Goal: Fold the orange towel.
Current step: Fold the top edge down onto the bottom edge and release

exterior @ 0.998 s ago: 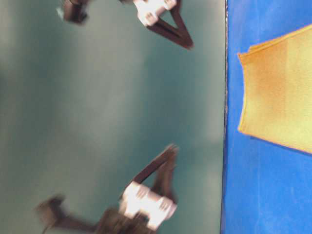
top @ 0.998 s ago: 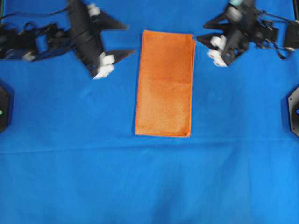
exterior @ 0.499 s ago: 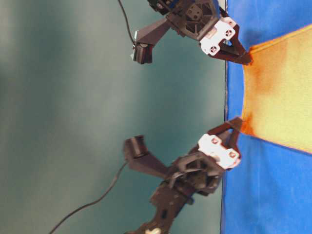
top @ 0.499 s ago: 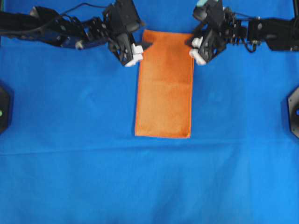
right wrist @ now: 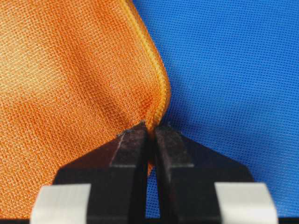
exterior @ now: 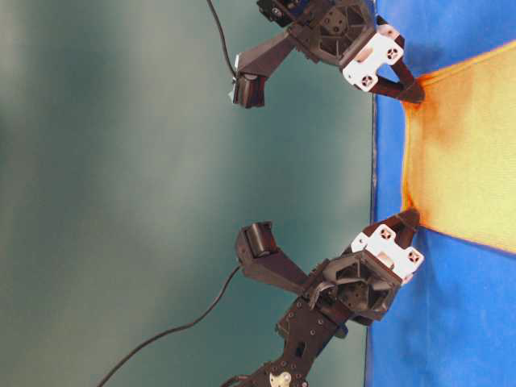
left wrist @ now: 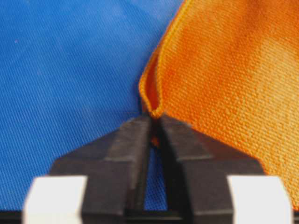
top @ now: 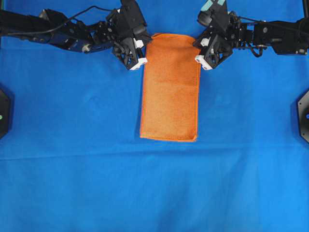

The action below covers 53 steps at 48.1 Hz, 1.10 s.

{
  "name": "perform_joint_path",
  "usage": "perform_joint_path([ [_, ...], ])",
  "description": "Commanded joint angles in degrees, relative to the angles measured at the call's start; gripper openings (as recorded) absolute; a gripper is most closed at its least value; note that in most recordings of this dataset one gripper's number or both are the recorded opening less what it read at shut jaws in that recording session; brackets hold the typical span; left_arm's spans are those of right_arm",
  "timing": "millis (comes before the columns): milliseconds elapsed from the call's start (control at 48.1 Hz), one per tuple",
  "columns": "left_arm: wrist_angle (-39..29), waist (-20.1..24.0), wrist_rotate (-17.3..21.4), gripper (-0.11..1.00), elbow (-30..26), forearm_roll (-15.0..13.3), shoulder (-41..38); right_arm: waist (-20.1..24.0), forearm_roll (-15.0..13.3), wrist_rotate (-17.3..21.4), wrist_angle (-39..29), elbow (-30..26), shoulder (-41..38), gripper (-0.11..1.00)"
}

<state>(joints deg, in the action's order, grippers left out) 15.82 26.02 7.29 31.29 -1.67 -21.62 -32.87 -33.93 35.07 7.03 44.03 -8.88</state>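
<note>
The orange towel (top: 170, 87) lies as a long folded rectangle in the upper middle of the blue cloth, its far end lifted slightly. My left gripper (top: 144, 44) is shut on the towel's far left corner (left wrist: 150, 100), the hem pinched between the black fingertips. My right gripper (top: 197, 43) is shut on the far right corner (right wrist: 159, 105) the same way. In the table-level view both grippers (exterior: 418, 94) (exterior: 409, 216) hold the raised end of the towel (exterior: 463, 161) at the table's edge.
A large blue cloth (top: 96, 169) covers the whole table. Black fixtures sit at the left edge (top: 4, 111) and the right edge (top: 304, 113). Both arms (top: 58, 31) (top: 275, 36) stretch along the far side.
Both grippers came in from the sides to the towel's far corners and shut on them. The far end of the towel has bunched slightly inward.
</note>
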Motion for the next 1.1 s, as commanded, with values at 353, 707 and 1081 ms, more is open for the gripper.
perform_joint_path([
  [353,0.0,-0.35,0.53,0.01,0.18,0.09,2.02,-0.18,-0.35,-0.09,0.88,-0.88,0.88,0.02],
  [707,0.0,1.93,1.58,0.01,-0.44,0.09,4.48,-1.67,-0.35,-0.26,0.0,-3.25,1.23,0.02],
  [1081,0.0,3.25,2.02,0.01,-0.7,0.09,4.66,-2.46,-0.35,-1.32,-0.62,-4.83,1.32,0.02],
])
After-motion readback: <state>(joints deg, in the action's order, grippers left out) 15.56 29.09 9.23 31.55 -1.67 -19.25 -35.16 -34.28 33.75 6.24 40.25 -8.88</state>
